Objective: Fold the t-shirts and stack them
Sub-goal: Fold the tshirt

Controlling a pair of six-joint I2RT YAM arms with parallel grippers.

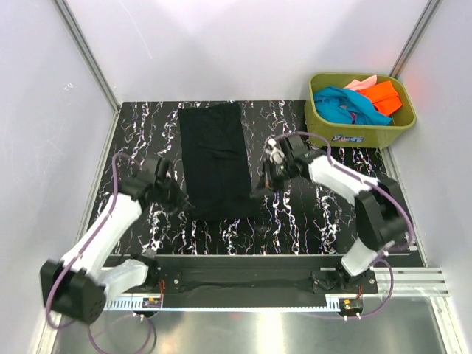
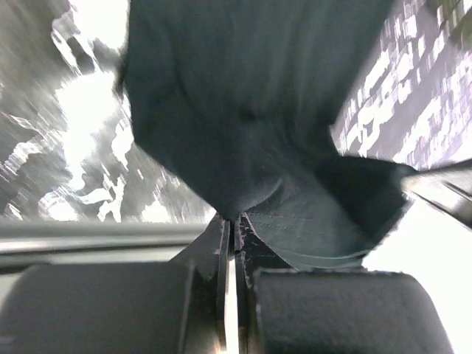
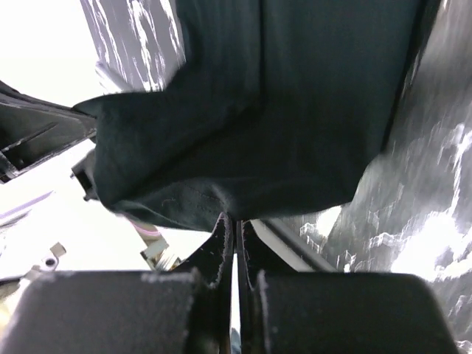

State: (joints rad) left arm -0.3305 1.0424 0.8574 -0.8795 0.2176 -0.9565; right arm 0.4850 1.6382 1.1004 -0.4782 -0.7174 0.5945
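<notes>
The black t-shirt [image 1: 214, 158] lies on the table as a long narrow strip, running from the back toward me. My left gripper [image 1: 186, 204] is shut on its near left corner, and the left wrist view shows the cloth [image 2: 243, 110] pinched at the fingertips [image 2: 234, 225]. My right gripper [image 1: 259, 193] is shut on its near right corner; the right wrist view shows the hem [image 3: 221, 147] caught in the jaws [image 3: 236, 221]. The near edge is lifted well clear of the table. The teal-blue [image 1: 339, 103], orange [image 1: 383, 96] and pink [image 1: 360, 82] tees lie bundled in the tub.
The olive-green tub [image 1: 361, 134] stands at the back right corner of the black marbled table [image 1: 295, 221]. White walls close in the left, back and right sides. A metal rail [image 1: 243, 276] with the arm bases runs along the near edge.
</notes>
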